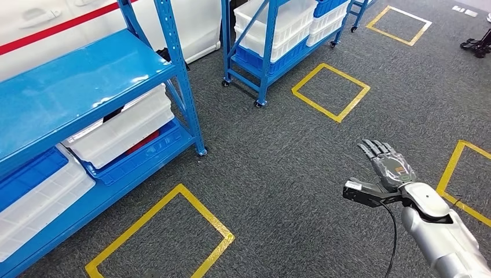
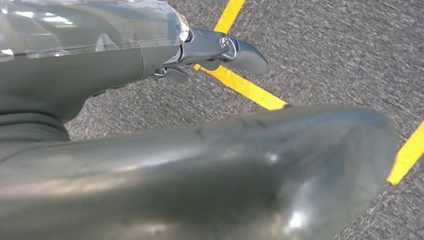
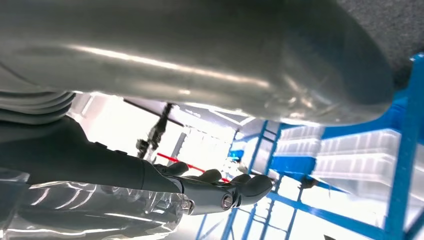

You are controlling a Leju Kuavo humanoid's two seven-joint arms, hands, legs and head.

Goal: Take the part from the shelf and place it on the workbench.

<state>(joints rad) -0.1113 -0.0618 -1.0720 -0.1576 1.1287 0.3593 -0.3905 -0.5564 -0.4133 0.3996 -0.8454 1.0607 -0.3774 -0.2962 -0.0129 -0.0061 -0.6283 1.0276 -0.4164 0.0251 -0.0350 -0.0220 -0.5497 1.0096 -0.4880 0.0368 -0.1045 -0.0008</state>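
Note:
My right hand [image 1: 387, 165] is raised over the grey carpet at the lower right, palm down with fingers spread and nothing in it. The right wrist view shows the same hand [image 3: 220, 187] with its fingers stretched out towards blue racks. My left hand [image 2: 215, 50] hangs over the carpet, its fingers extended and nothing held. The blue shelf [image 1: 75, 87] stands at the left, well away from both hands. Its lower level holds a white bin [image 1: 124, 124], with something red [image 1: 143, 141] beneath it. I cannot make out which thing is the part.
A second blue rack [image 1: 278, 40] with white and blue bins stands at the back. Yellow tape squares [image 1: 330, 91] mark the carpet, one right in front of the shelf [image 1: 168, 237]. Open carpet lies between the shelf and my right hand.

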